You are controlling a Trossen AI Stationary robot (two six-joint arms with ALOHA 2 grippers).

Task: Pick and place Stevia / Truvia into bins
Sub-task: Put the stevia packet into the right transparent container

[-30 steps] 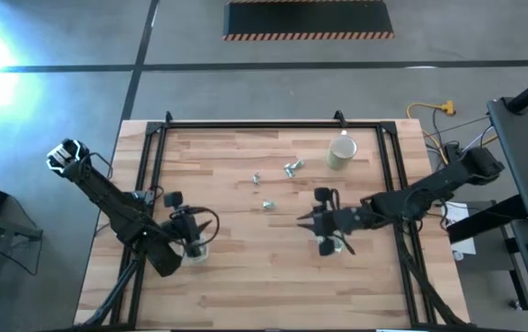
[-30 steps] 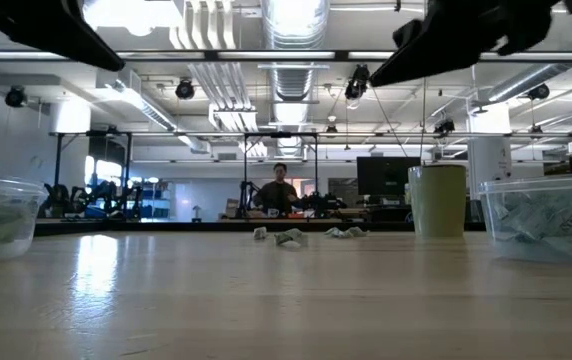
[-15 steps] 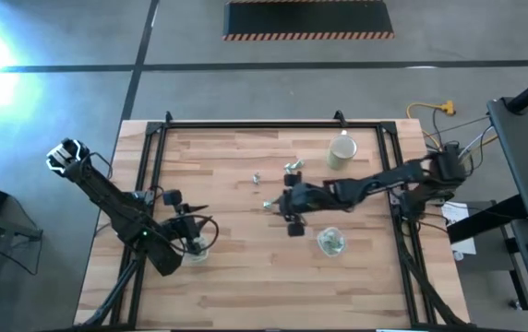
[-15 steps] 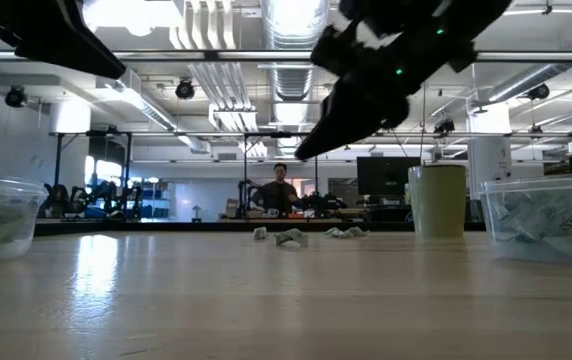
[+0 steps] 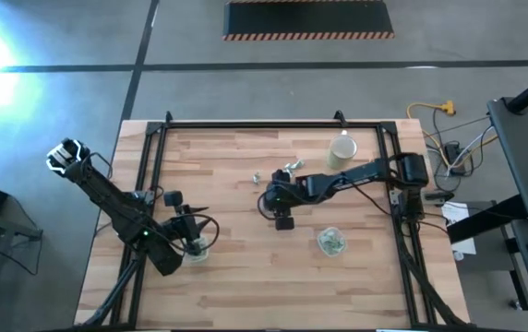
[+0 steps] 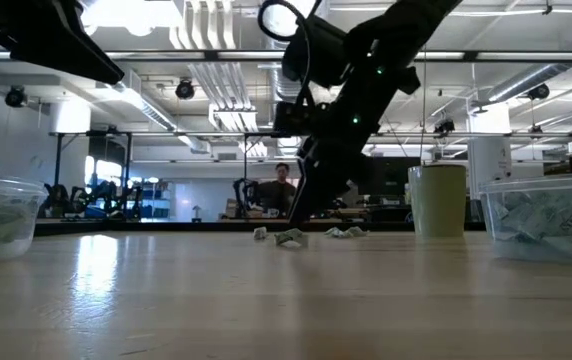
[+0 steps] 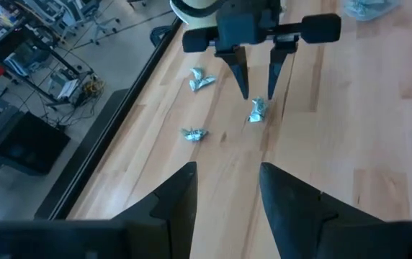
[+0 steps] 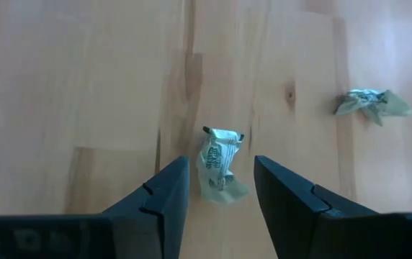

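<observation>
Two jaws of right gripper [image 8: 219, 188] spread, straddling one crumpled sachet [image 8: 220, 164] near beige cup [image 5: 342, 151]; left gripper [image 7: 226, 203] open, above its bin [image 5: 196, 249].

Two dark, near-black jointed arms, built of slim tubular links with blocky joint housings. The left arm [image 5: 116, 207] carries a white-and-black fitting at its base end and a loop of thin black cable near its wrist. The right arm [image 5: 356, 175] has a boxy dark base block, a black cable loop and a small green light. Each ends in two tapered, matte black fingers [image 7: 238, 68] on a crossbar with round end caps
</observation>
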